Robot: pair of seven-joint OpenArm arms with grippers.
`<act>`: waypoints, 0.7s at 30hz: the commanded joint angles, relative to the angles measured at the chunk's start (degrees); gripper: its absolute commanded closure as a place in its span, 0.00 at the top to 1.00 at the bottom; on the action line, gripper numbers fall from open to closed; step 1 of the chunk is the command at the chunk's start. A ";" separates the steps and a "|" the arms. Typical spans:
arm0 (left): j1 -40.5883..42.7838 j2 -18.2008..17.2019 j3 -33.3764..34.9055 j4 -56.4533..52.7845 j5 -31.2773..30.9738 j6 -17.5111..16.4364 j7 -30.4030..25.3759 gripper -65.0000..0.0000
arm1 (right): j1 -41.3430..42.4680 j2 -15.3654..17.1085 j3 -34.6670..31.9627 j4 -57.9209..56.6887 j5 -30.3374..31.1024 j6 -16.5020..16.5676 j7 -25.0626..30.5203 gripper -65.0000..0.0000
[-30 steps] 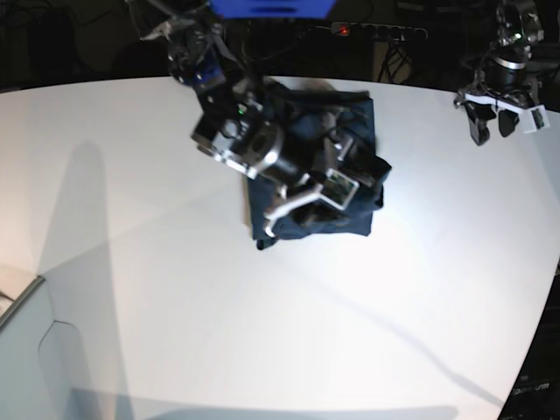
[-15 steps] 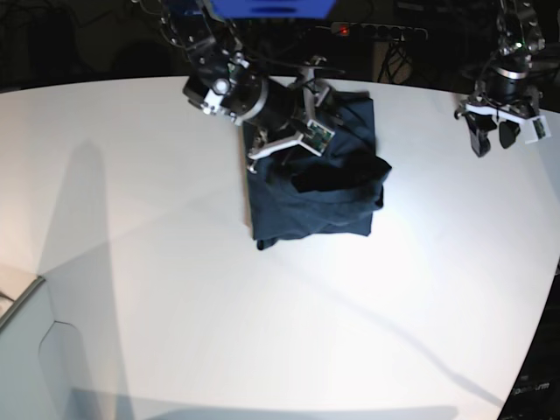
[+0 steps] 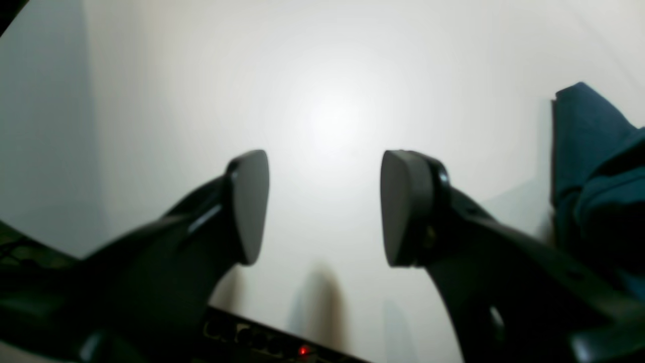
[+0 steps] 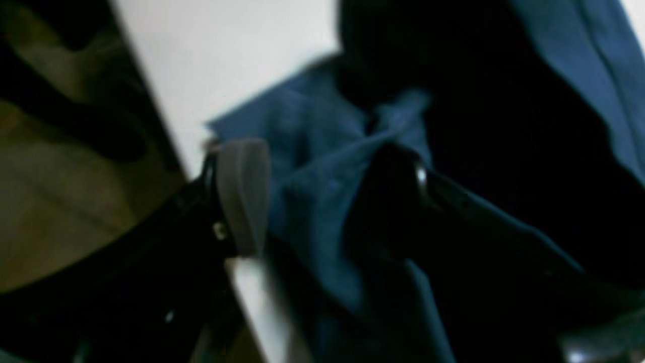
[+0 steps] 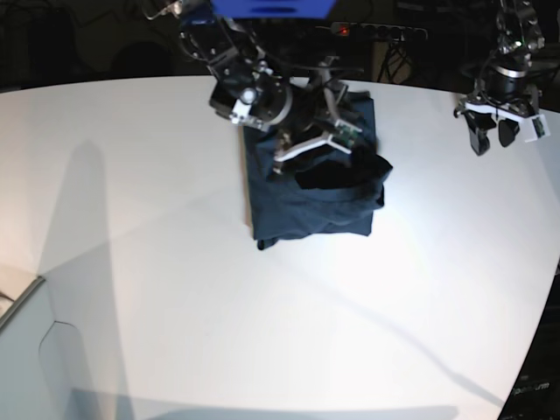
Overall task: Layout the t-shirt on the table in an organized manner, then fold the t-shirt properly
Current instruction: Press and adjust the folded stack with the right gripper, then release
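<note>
The dark navy t-shirt lies bunched in a rough square at the far middle of the white table, with a raised fold on its right side. My right gripper is open over the shirt's far part. In the right wrist view, blue cloth lies between and behind the spread fingers. My left gripper is open and empty at the far right, apart from the shirt. In the left wrist view it hangs over bare table, with a shirt edge at the right.
A pale grey box corner stands at the front left. A power strip with a red light lies behind the table's curved far edge. A blue block sits at the top, above the right arm.
My right arm has drawn back from the shirt's middle toward its far edge and shifted right. The shirt's shape is nearly the same. The left gripper has barely moved.
</note>
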 commanded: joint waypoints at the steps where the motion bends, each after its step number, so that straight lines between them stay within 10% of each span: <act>1: 0.12 -0.67 -0.39 0.98 -0.24 -0.12 -1.48 0.53 | 0.27 0.39 -1.26 0.92 0.72 -0.08 1.26 0.53; 21: 0.82 2.41 0.22 15.57 -0.24 -0.12 0.02 0.53 | -2.10 3.29 -1.09 12.09 0.63 4.27 1.35 0.54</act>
